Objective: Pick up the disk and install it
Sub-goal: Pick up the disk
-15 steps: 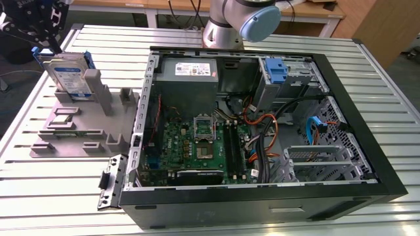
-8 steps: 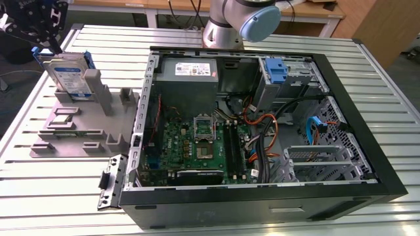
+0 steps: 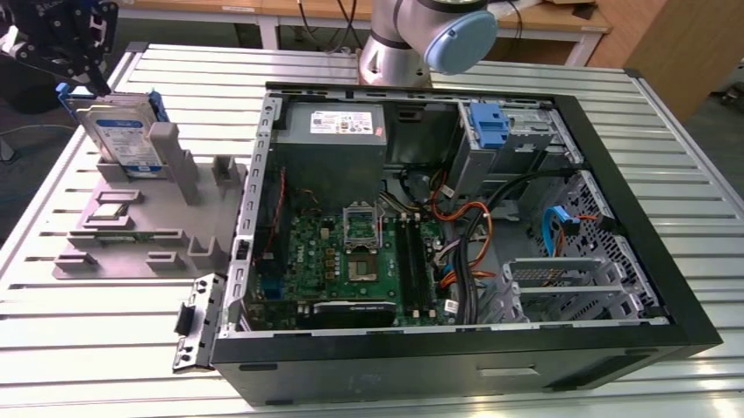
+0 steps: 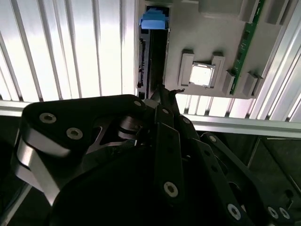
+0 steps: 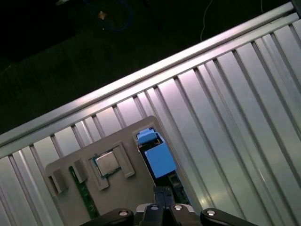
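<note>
Find disk (image 3: 122, 131) upright in slot of grey fixture (image 3: 139, 231) on slatted table (image 3: 104, 335), on exterior view's left of open computer case (image 3: 686, 287).
Find gripper (image 3: 96, 85) just above disk's top edge. In first wrist view, see fingertips (image 5: 159, 190) drawn together with nothing between them.
Judge progress near zero: disk not lifted, not in case. Count pickup and install both outstanding.
</note>
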`<action>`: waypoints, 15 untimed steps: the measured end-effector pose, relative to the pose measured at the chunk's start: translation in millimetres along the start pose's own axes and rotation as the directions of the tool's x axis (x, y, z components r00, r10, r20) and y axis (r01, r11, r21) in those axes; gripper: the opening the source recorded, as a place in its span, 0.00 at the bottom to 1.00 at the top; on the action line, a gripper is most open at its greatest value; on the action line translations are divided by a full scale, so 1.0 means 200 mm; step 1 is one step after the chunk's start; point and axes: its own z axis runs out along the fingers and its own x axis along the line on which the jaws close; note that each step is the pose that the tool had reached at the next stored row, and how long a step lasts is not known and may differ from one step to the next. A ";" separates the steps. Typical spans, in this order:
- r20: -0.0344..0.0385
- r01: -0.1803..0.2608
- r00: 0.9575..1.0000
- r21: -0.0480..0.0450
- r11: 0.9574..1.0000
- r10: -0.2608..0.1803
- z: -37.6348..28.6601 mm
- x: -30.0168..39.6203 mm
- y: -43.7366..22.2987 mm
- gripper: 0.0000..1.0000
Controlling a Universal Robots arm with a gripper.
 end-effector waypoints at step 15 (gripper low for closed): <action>0.004 0.017 1.000 -0.003 1.000 -0.017 -0.009 0.000 0.000 0.10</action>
